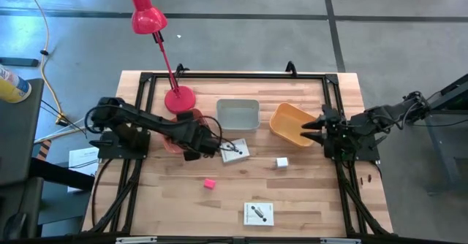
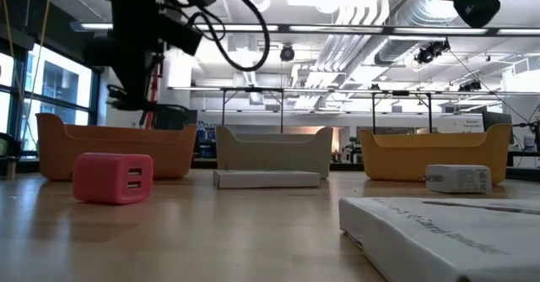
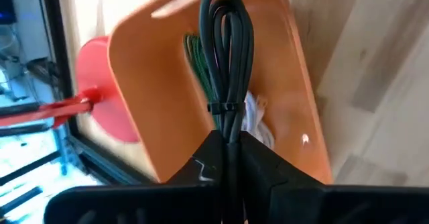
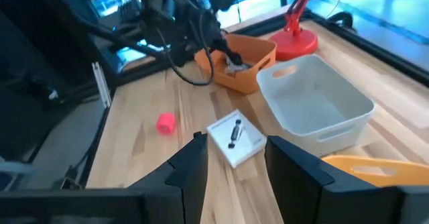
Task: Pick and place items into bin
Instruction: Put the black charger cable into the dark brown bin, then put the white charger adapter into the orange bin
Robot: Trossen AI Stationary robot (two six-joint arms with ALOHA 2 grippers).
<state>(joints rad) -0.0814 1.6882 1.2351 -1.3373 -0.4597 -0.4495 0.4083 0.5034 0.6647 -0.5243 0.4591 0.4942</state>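
Observation:
My left gripper (image 3: pixel 228 140) (image 1: pixel 201 140) is shut on a bundled black cable (image 3: pixel 224 49) above the left orange bin (image 3: pixel 167 83) (image 1: pixel 183 120). A bundled green cable (image 3: pixel 194 56) and a whitish item (image 3: pixel 258 120) lie in that bin. On the table lie a pink block (image 1: pixel 209 183), a white block (image 1: pixel 281 162) and two white packets (image 1: pixel 235 151) (image 1: pixel 258 213). My right gripper (image 4: pixel 234 160) (image 1: pixel 313 127) stands open at the table's right, beside the right orange bin (image 1: pixel 291 123), with nothing between its fingers. My left gripper pinches one end of the tied cable bundle (image 3: pixel 228 127) between its two fingers. The fingers slant down from the table's left and lie along the bundle. The bundle sticks out past the fingertips, lifted clear over the orange bin.
A grey bin (image 1: pixel 238 114) stands between the two orange bins. The red lamp's base (image 1: pixel 179 98) sits just behind the left orange bin, its stem leaning to the far left. A black frame (image 1: pixel 234 76) runs around the table's edges.

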